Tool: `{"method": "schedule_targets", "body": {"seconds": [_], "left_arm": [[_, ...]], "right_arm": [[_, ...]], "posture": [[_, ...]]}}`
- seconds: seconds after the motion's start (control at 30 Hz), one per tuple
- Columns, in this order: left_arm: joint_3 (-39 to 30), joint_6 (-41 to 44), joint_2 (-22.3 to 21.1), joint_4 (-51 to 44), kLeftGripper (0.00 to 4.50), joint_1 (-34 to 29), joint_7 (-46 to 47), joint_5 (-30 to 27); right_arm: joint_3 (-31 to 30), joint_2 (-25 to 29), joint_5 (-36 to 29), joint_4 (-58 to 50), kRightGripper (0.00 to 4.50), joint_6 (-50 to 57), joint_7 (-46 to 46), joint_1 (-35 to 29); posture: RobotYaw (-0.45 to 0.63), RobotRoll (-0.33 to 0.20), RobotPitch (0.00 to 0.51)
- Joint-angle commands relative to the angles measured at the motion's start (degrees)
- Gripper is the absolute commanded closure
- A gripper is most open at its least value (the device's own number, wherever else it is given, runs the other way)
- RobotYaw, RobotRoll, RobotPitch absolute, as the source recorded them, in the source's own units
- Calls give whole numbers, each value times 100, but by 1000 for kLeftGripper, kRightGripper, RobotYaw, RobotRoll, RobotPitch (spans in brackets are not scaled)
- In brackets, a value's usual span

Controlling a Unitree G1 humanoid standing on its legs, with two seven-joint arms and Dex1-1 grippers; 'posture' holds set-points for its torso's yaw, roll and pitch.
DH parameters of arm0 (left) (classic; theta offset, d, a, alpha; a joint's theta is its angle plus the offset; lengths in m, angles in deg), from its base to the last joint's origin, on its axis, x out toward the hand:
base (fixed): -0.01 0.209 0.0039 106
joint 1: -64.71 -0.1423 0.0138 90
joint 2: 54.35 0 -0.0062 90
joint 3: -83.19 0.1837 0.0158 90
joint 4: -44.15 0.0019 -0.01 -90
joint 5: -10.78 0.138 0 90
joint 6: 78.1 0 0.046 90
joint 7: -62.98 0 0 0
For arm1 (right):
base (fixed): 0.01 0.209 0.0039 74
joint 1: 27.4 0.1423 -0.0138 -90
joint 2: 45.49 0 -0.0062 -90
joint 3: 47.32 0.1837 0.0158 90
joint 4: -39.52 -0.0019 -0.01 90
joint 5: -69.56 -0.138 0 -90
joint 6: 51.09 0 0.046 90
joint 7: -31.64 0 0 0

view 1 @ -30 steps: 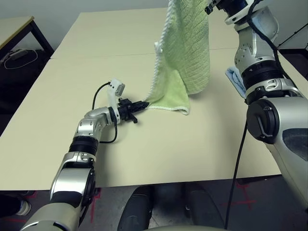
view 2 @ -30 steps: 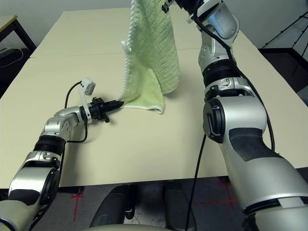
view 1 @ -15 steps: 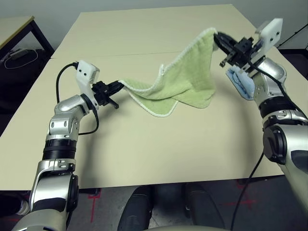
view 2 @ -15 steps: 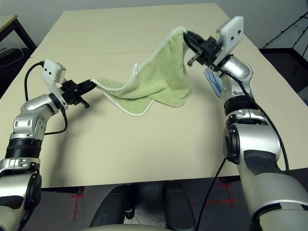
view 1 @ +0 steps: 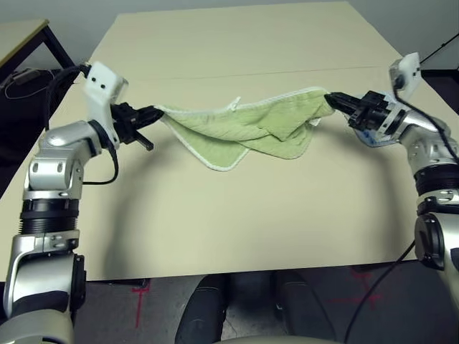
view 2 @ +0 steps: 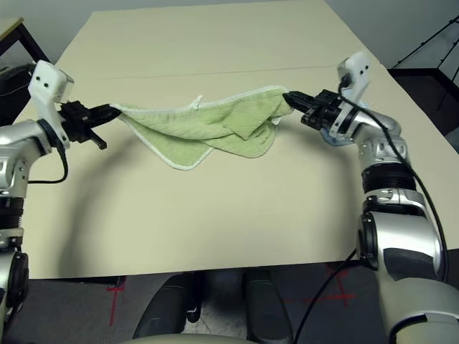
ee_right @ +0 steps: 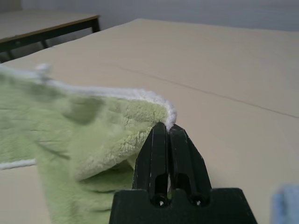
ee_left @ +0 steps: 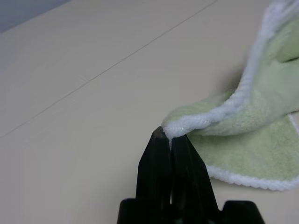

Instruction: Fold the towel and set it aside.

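The towel [view 1: 244, 129], a second ago hanging upright from the raised right gripper [view 1: 331, 101], is now stretched sagging between it and the left gripper [view 1: 153, 111], both jaws clamped on opposite corners above the surface [view 1: 237, 229], ready, in my judgement, for spreading flat.

Towel [view 1: 244, 127]: light green terry cloth, looped nap, matt, soft-looking; edging of white stitched cord, slightly fuzzy. Table [view 1: 215, 222]: smooth matt beige top, laminate by the look of it, a thin seam running behind the towel. Left gripper [ee_left: 170, 137] and right gripper [ee_right: 167, 128]: black fingers, smooth hard plastic with a faint sheen. Forearms: brushed silver metal, semi-gloss, with black ribbed bands.
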Motion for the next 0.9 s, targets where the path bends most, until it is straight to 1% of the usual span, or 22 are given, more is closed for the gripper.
{"method": "schedule_targets", "body": {"seconds": [0.03, 0.1, 0.17, 0.27, 0.33, 0.4, 0.47, 0.53, 0.63, 0.73, 0.8, 0.9], "left_arm": [[-112, -32, -7, 477, 4477, 321, 660, 324], [-105, -140, 94, 782, 4477, 510, 984, 446], [-50, -502, 263, 1285, 4477, 855, 1434, 659], [49, -1086, 446, 2172, 4477, 1428, 1871, 959], [103, -1507, 544, 2924, 4477, 1887, 2069, 1116], [171, -2041, 624, 3843, 4477, 2530, 2350, 1304], [255, -2523, 637, 4602, 4477, 3146, 2585, 1501], [312, -2867, 611, 5074, 4477, 3578, 2695, 1632], [314, -3410, 552, 5444, 4477, 4107, 2833, 1725], [221, -3882, 501, 5524, 4477, 4387, 2800, 1676], [139, -4176, 474, 5454, 4477, 4384, 2668, 1573], [-27, -4297, 456, 5263, 4477, 4109, 2319, 1357]], "right_arm": [[270, -49, -40, 489, 4500, -327, -623, 356], [315, -200, -9, 741, 4500, -493, -927, 581], [292, -412, 87, 1039, 4500, -713, -1311, 870], [227, -617, 241, 1455, 4500, -968, -1660, 1210], [137, -723, 419, 1697, 4500, -1159, -1903, 1425], [139, -800, 534, 1927, 4500, -1367, -2256, 1740], [227, -771, 575, 2110, 4500, -1569, -2615, 2072], [340, -662, 580, 2241, 4500, -1718, -2977, 2340], [459, -453, 581, 2327, 4500, -2007, -3172, 2664], [656, -314, 441, 2324, 4500, -2259, -3001, 2827], [729, -262, 386, 2299, 4500, -2392, -2733, 2793], [773, -264, 319, 2254, 4500, -2345, -2185, 2551]], "posture": [[22, 0, 231], [24, 0, 241], [34, 0, 262], [44, 0, 274], [47, 0, 285], [49, 0, 291], [48, 0, 297], [45, 0, 298], [38, 0, 299], [33, 0, 303], [28, 0, 308], [28, 0, 305]]}}
